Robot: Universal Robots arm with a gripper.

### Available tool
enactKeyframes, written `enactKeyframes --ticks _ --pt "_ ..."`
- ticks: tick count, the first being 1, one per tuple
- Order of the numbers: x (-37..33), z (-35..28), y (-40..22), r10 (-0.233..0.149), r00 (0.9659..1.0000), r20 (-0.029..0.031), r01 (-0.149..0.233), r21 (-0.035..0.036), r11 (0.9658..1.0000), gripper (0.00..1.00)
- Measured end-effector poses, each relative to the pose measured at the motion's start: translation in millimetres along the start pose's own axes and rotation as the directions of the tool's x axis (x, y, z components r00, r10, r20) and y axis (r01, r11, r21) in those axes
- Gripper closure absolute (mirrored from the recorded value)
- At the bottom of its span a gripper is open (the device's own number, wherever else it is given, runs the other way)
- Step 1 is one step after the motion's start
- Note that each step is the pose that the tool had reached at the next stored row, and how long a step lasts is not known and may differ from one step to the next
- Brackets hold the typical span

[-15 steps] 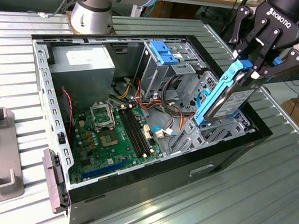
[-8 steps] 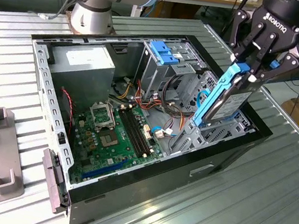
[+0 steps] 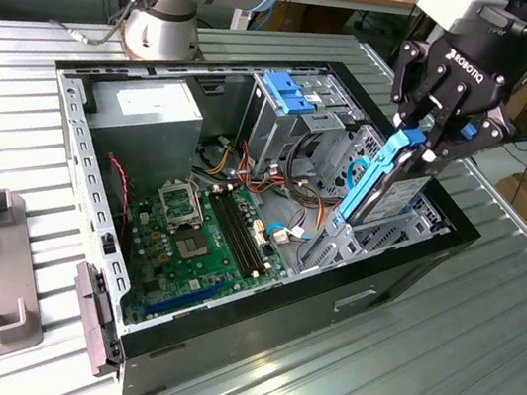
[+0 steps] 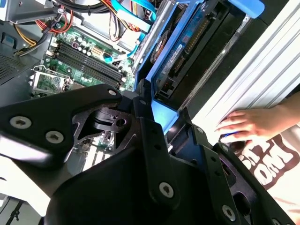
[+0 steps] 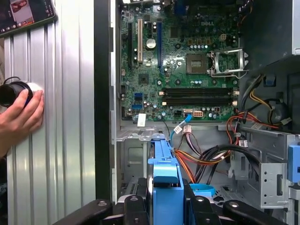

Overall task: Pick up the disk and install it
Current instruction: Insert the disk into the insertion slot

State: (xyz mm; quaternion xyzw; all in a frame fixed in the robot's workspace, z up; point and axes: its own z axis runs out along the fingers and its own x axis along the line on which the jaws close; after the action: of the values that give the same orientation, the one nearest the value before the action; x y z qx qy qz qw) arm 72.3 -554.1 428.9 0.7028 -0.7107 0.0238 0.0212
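Upper right of the exterior view, the black hand [image 3: 414, 149] grips the blue-framed silver-metal disk [image 3: 386, 185] on edge inside the open black computer case [image 3: 222, 329]; seating it likely demands straight alignment.

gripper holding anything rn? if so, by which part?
Yes: the gripper is shut on the disk, pinching the top end of its blue carrier frame; the disk stands on edge, partly down in the computer case.
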Motion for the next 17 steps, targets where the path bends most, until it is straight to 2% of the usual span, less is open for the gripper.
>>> enactKeyframes --ticks 6,11,12,17 --pt "-1.3 21.2 0.0 0.0 1.0 0.0001 0.0 0.0001 1.0 0.63" --pt "-1.4 21.6 0.0 0.0 1.0 -0.0001 0.0 0.0 1.0 0.62" --pt "-1.4 21.8 0.0 0.0 1.0 0.0 0.0 0.0001 1.0 0.56" --pt "-1.4 22.0 0.0 0.0 1.0 0.0 0.0 0.0001 1.0 0.56"
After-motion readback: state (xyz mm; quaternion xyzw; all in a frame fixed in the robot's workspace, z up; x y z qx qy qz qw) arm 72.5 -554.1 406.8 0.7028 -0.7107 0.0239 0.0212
